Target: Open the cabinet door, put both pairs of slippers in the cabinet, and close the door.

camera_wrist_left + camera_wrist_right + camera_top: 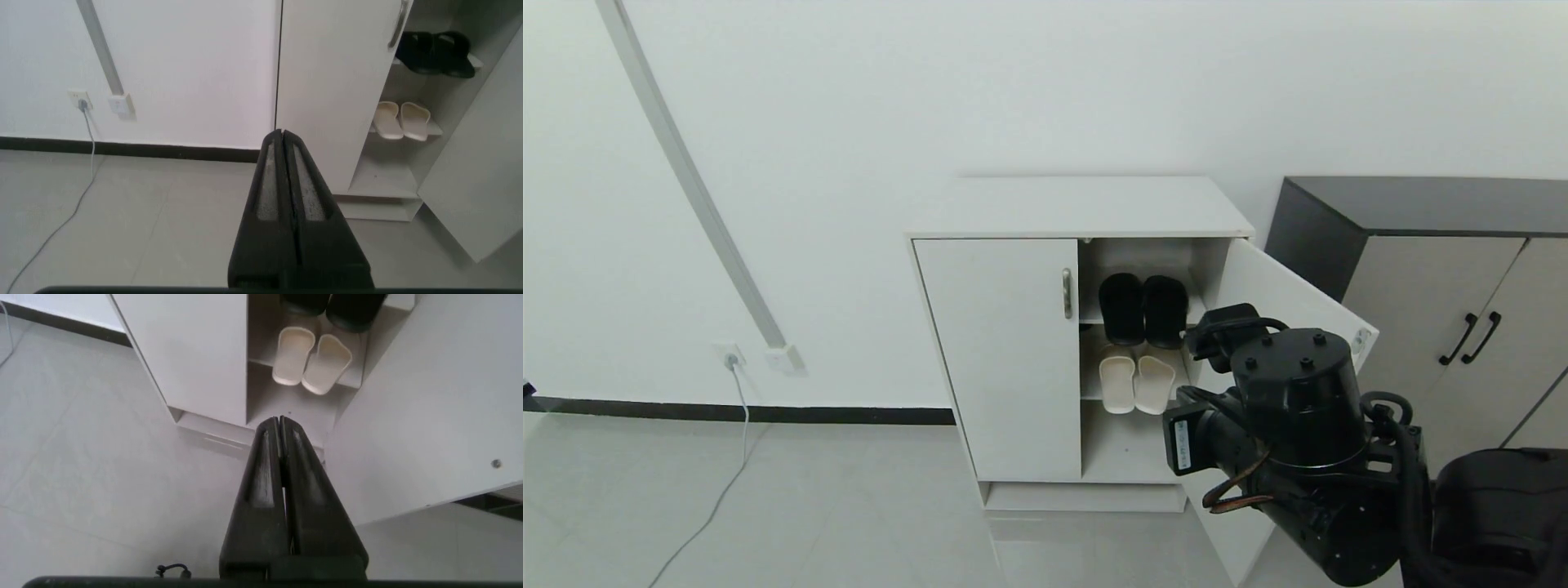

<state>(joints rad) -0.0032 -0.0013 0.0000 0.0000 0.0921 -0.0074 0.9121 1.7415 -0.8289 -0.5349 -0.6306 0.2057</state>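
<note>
Right arm (1290,408) is raised in front of the cabinet (1086,204), just beside the inner face of the open right door (1282,302). My right gripper (280,420) has its jaws pressed together, pinching nothing, and points at the cabinet's base below the shelves. My left gripper (279,133) is likewise pressed together on nothing and is aimed at the left edge of the shut left door (1001,351).

Black slippers (1143,309) sit on the upper shelf, white slippers (1135,382) on the shelf below, each pair side by side.

The open door's free edge stands near the dark cabinet (1421,212). A cable (727,474) trails over the floor, well to the left.
</note>
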